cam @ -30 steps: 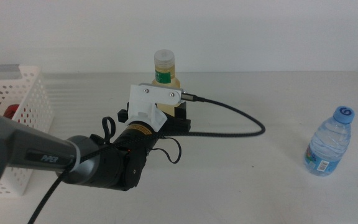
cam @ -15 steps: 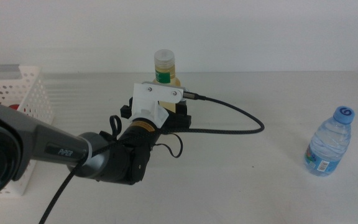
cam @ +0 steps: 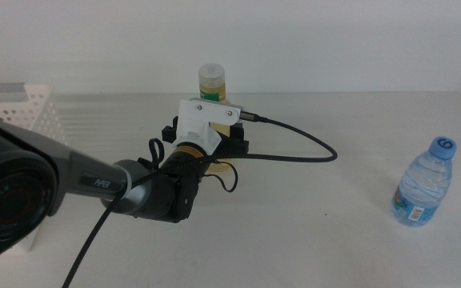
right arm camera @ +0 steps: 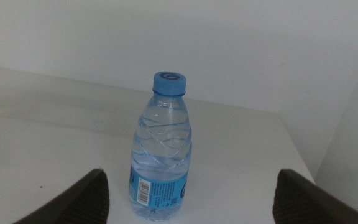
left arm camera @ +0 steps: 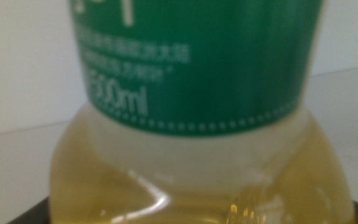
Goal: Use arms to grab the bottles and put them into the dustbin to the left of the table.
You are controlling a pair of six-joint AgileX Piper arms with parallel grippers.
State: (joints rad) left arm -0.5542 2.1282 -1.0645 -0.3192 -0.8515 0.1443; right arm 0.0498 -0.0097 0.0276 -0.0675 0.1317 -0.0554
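The tall bottle (cam: 212, 83) of pale yellow liquid stands upright at the middle back of the table (cam: 326, 232). My left gripper (cam: 206, 138) has reached it from the left, and its black jaws stand open on either side of the bottle's body. In the left wrist view the bottle (left arm camera: 191, 155) fills the picture, with its green label and yellow liquid very close. The shorter water bottle (cam: 422, 186) with the blue cap stands upright at the right. In the right wrist view this bottle (right arm camera: 161, 162) is just ahead of my open right gripper (right arm camera: 188, 199). The white dustbin (cam: 22, 112) is at the far left.
A black cable (cam: 302, 152) loops from the left gripper's white housing across the table toward the right. The left arm's thick dark body covers the lower left of the middle view and hides part of the dustbin. The table's right edge lies just beyond the water bottle.
My left gripper has moved forward and a little right, so its jaws now reach around the yellow bottle. The water bottle has stayed put.
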